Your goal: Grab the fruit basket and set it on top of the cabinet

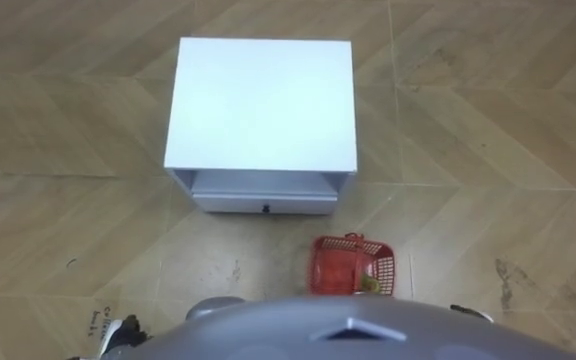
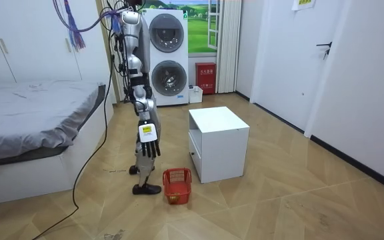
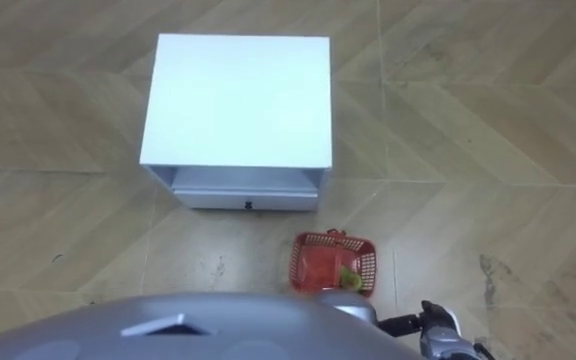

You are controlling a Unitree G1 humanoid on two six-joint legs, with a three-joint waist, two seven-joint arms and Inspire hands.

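The right hand [image 2: 149, 143] hangs at the robot's side, fingers straight and slack, holding nothing; the left hand [image 1: 120, 332] shows at seven o'clock beside the torso, and I cannot tell its state. The basket [image 1: 354, 262] stands upright on the floor at about one o'clock from the robot, just ahead of its feet and well below both hands; a small greenish fruit [image 1: 370, 285] lies inside against the near wall. It looks like thin red plastic mesh, so probably light, a little springy and slick; pinching a wall may bend it or tip the fruit out. The handle [image 1: 354, 238], seemingly running across the opening from the far rim, is likely the best place to hold. Beyond, at twelve o'clock, stands a white cabinet [image 1: 260, 100]; its drawer [image 1: 264, 203] faces the robot.
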